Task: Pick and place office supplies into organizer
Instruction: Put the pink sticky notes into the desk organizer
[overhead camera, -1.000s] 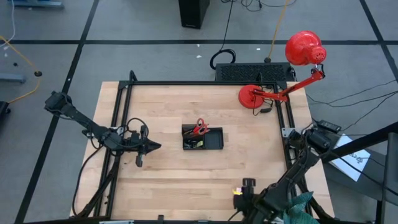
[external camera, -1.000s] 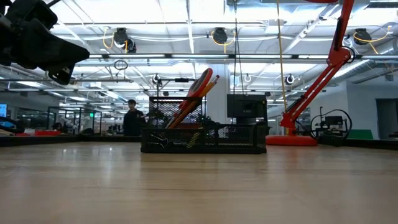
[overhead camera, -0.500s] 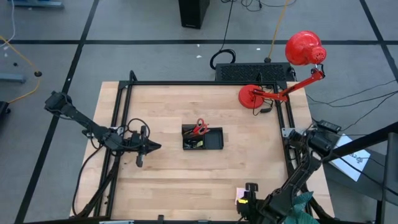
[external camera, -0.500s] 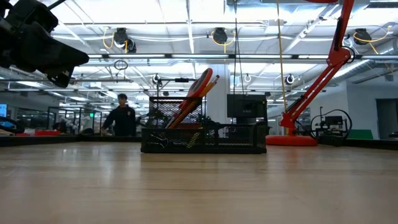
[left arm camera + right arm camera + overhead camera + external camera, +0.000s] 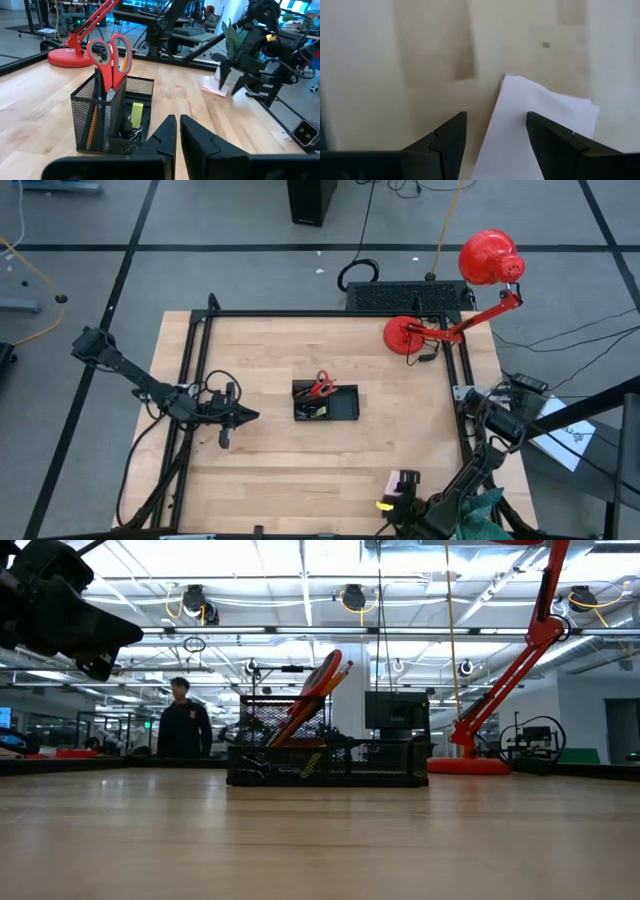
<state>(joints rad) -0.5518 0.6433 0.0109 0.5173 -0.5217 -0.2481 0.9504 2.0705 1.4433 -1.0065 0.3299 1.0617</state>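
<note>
Mesh organizer [image 5: 326, 402] sat mid-table and already held the red-handled scissors [image 5: 110, 55], pencils and a yellow-green piece [image 5: 136, 112]. Sticky-note pad [image 5: 406, 479] lay well apart from the organizer, near the table's front edge. Right gripper [image 5: 495, 131] hung just over the pad, jaws half open, presumably to straddle it. Left gripper [image 5: 177, 131], closed and empty, waited left of the organizer.

- Sticky-note pad [image 5: 530, 130]: right wrist view blurred; the near part runs off the picture's edge between the right pincer's fingers [image 5: 447, 140].
- Right pincer [image 5: 400, 490]: high view cuts off its arm at the lower edge.
- Organizer [image 5: 330, 762]: mesh walls screen the small contents in the low view.
- Left pincer [image 5: 60, 610]: low view shows only part, cut by the edge.
</note>
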